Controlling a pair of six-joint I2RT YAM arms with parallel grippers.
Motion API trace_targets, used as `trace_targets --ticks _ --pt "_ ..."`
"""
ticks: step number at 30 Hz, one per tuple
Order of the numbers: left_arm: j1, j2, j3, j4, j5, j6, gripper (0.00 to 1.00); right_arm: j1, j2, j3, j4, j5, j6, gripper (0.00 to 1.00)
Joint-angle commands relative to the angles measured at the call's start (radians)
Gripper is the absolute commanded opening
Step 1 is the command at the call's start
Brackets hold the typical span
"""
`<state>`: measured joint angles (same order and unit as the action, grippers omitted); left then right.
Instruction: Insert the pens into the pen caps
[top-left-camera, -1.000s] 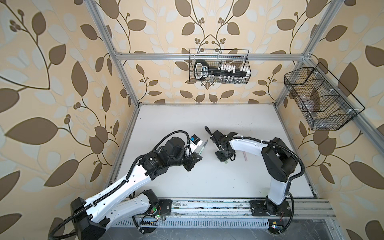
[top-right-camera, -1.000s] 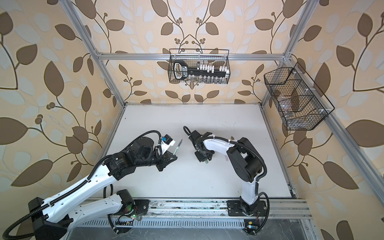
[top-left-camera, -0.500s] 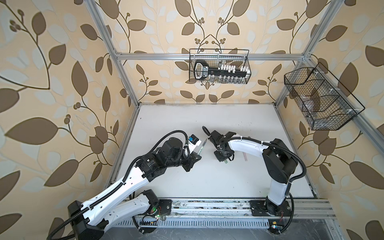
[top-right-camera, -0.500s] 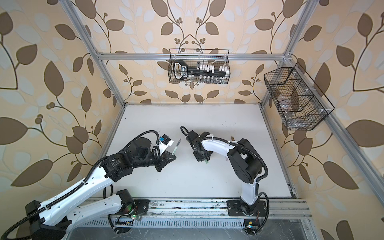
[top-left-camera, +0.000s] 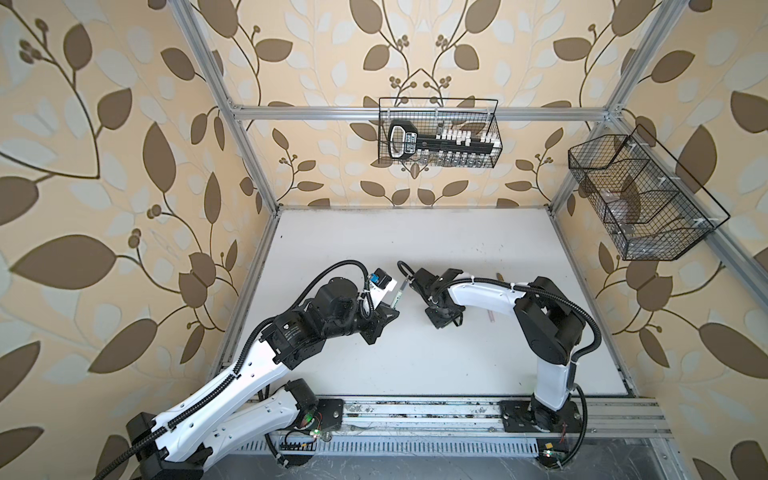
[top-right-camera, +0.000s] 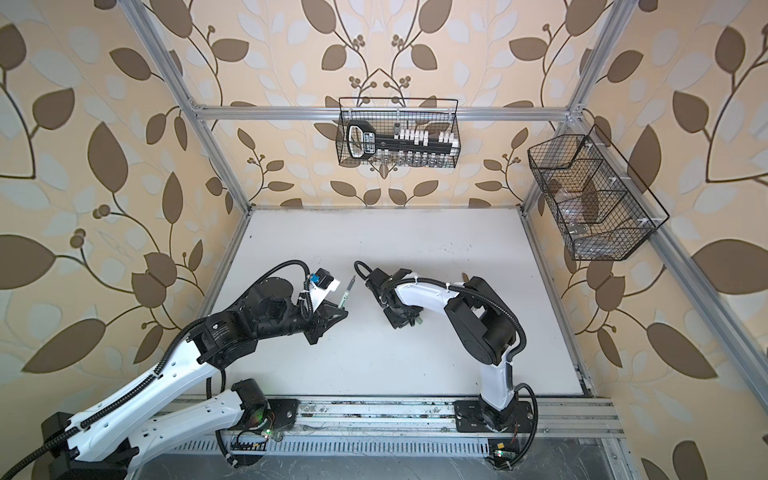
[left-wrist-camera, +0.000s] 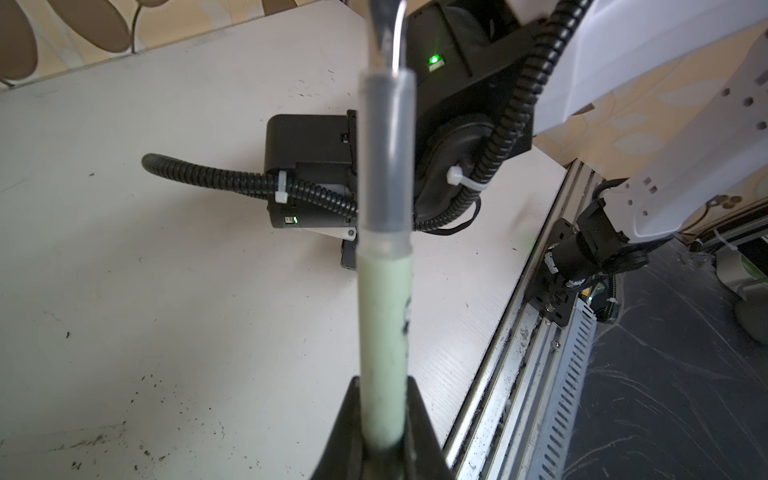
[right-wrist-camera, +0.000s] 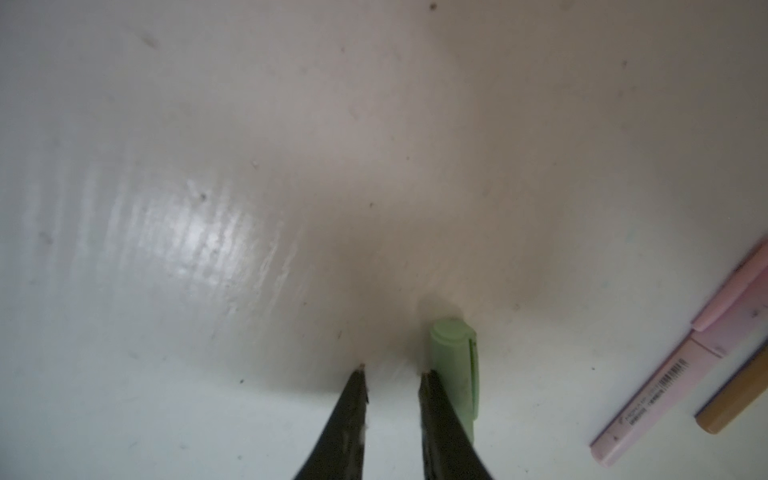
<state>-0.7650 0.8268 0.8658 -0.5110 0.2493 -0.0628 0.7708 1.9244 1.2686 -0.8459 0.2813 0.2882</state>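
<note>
sage green pen (left-wrist-camera: 384, 316), smoky grey tapered tip, matching green cap (right-wrist-camera: 454, 361) lying flat

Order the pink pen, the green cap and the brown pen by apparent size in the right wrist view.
1. pink pen
2. green cap and brown pen: unsure, they look alike, and the frame edge cuts the brown pen.

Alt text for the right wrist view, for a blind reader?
The right pincer points its dark fingers at the white table, slightly apart, nothing between them. A short sage green pen cap lies just outside the gap, beside one finger. A pink pen and a tan-brown pen lie farther off.
</note>
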Motion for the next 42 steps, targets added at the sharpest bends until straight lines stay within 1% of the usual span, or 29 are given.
trace_targets --ticks 1,5,11,13,20,24,27,30,32,34,38,42 --pt "0.003 0.001 0.001 0.014 -0.012 -0.006 0.00 0.011 0.013 0.037 -0.026 0.056 0.003 0.23" --pt "0.003 0.003 0.001 0.012 -0.015 -0.005 0.00 0.011 -0.020 0.039 -0.030 0.053 -0.005 0.24" --pt "0.003 0.005 -0.005 0.017 -0.018 -0.005 0.00 -0.039 -0.058 0.005 0.005 -0.013 -0.038 0.25" --pt "0.003 0.007 -0.007 0.017 -0.018 -0.005 0.00 -0.064 -0.077 -0.015 0.033 -0.055 -0.056 0.25" --pt "0.003 0.009 -0.007 0.018 -0.019 -0.005 0.00 -0.188 -0.151 -0.091 0.135 -0.279 -0.103 0.26" --pt "0.003 0.012 -0.005 0.018 -0.018 -0.005 0.00 -0.243 -0.145 -0.108 0.138 -0.324 -0.130 0.25" --pt "0.002 0.016 -0.002 0.017 -0.018 -0.005 0.00 -0.265 -0.148 -0.125 0.150 -0.377 -0.143 0.25" --pt "0.003 0.021 -0.001 0.017 -0.016 -0.003 0.00 -0.275 -0.141 -0.140 0.159 -0.407 -0.154 0.25" --pt "0.003 0.024 0.001 0.017 -0.014 -0.003 0.00 -0.273 -0.134 -0.141 0.158 -0.405 -0.157 0.25" --pt "0.003 0.027 0.002 0.017 -0.012 -0.002 0.00 -0.252 -0.131 -0.136 0.151 -0.366 -0.155 0.25" --pt "0.003 0.023 0.004 0.013 -0.013 -0.003 0.00 -0.178 -0.136 -0.097 0.102 -0.172 -0.136 0.25" --pt "0.003 0.017 0.006 0.014 -0.016 -0.002 0.00 -0.127 -0.131 -0.068 0.065 -0.067 -0.108 0.25"
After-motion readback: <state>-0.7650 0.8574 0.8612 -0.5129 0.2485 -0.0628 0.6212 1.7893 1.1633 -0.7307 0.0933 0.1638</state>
